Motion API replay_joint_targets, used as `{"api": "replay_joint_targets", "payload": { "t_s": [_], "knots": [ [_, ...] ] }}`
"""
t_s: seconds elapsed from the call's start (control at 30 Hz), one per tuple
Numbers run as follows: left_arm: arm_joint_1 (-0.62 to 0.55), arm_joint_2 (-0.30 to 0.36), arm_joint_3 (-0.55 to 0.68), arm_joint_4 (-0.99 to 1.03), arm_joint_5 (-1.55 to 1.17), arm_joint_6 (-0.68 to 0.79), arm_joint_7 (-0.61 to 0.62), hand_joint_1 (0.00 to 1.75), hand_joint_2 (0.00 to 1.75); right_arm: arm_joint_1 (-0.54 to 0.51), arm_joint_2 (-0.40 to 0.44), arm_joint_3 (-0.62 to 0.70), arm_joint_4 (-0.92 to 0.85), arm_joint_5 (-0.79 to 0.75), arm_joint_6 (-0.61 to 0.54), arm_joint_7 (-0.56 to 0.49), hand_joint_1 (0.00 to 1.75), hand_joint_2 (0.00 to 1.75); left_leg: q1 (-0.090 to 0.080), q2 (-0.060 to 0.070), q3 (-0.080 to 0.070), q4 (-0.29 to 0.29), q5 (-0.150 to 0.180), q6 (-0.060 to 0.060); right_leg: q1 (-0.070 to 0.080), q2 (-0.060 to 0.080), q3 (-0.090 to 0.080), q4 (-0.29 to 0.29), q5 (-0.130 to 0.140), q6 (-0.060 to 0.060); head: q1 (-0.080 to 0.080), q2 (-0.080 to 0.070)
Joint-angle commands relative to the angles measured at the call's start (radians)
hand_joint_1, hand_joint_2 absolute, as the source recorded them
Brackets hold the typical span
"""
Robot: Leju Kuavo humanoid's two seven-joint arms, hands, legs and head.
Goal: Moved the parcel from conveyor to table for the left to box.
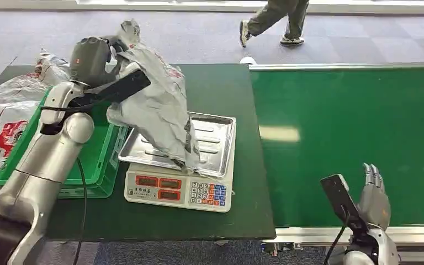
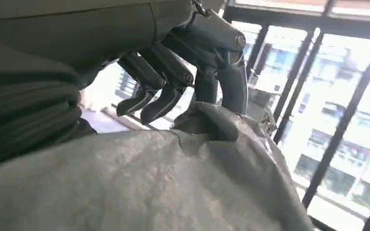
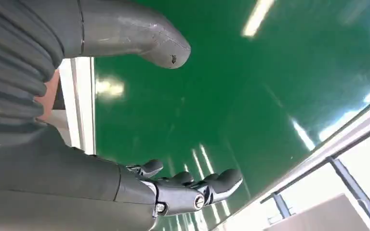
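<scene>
Head view shows one parcel [image 1: 157,107], a crumpled grey plastic mailer with red print, held up by the left hand [image 1: 96,55] at its top end, while its lower end drapes onto the tray [image 1: 218,146] of one scale [image 1: 179,190]. That tray is a shallow ribbed rectangle of shiny metal; the scale body under it is white, with red displays and a coloured keypad. One green plastic crate [image 1: 96,160] sits just beside the scale on the dark green tabletop [image 1: 221,91]. Two more grey-and-white bags [image 1: 11,96] lie by the crate's left side and far-left corner. The left wrist view shows dark fingers [image 2: 221,82] clenched on a bunched fold of the parcel's wrinkled film. The right hand [image 1: 372,201] hovers at the near edge of one glossy green conveyor [image 1: 353,127], whose belt is flat and smooth; the right wrist view shows its fingers [image 3: 212,185] spread apart and grasping nothing. One person's legs [image 1: 276,19] stride across the grey carpet floor [image 1: 375,38] past the belt.
</scene>
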Motion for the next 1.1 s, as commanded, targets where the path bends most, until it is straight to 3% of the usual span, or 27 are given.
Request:
{"api": "replay_joint_targets", "payload": {
  "t_s": [0.03,0.17,0.33,0.53,0.93,1.0,1.1],
  "knots": [
    [-0.184,0.085,0.206,0.182,-0.039,0.073,0.047,1.75,1.75,0.03,0.023,-0.04,0.008,-0.014,-0.025,-0.023,0.0,1.75,0.001,0.006,0.0,0.0,-0.001,0.0,0.001,0.001,-0.001,0.001,0.0,-0.002,0.0,0.0],
    [-0.237,0.173,0.285,0.277,-0.045,0.115,0.037,1.75,1.75,0.038,0.024,-0.041,0.022,-0.021,-0.042,-0.032,0.0,1.75,0.001,0.007,0.0,0.0,-0.001,0.0,0.002,0.003,-0.002,0.001,0.0,-0.002,0.0,0.0],
    [-0.232,0.179,0.311,0.289,-0.056,0.142,0.066,1.75,1.75,0.043,0.025,-0.041,0.021,-0.021,-0.045,-0.03,0.0,1.75,0.001,0.008,0.0,-0.001,0.0,0.0,0.001,0.005,-0.003,0.001,0.0,-0.001,0.0,0.0],
    [-0.189,0.322,0.377,0.372,-0.093,0.143,0.058,1.75,1.75,0.083,0.028,-0.066,0.003,-0.027,-0.044,-0.031,0.0,1.75,0.001,0.012,0.002,-0.002,-0.001,0.0,0.0,0.008,-0.002,0.001,0.0,-0.002,0.0,0.0],
    [-0.125,0.356,0.408,0.408,-0.122,0.142,0.047,1.75,1.75,0.123,0.042,-0.094,-0.04,-0.036,-0.039,-0.041,0.0,1.75,0.001,0.009,0.0,-0.002,-0.001,-0.001,0.002,0.006,-0.004,0.001,0.0,-0.003,0.0,0.0],
    [-0.033,0.367,0.434,0.396,-0.109,0.147,0.037,1.75,1.75,0.151,0.054,-0.108,-0.059,-0.034,-0.031,-0.039,0.0,1.75,0.001,0.009,0.001,-0.002,-0.001,-0.001,0.001,0.005,-0.003,0.0,0.0,-0.003,0.0,0.0],
    [0.217,0.345,0.507,0.287,-0.031,0.06,-0.031,1.75,1.75,0.171,0.099,-0.148,-0.093,-0.005,-0.002,-0.054,0.0,1.75,-0.002,0.011,0.004,-0.005,-0.001,-0.001,-0.003,0.008,-0.001,0.0,-0.001,-0.003,0.0,0.0]
  ]
}}
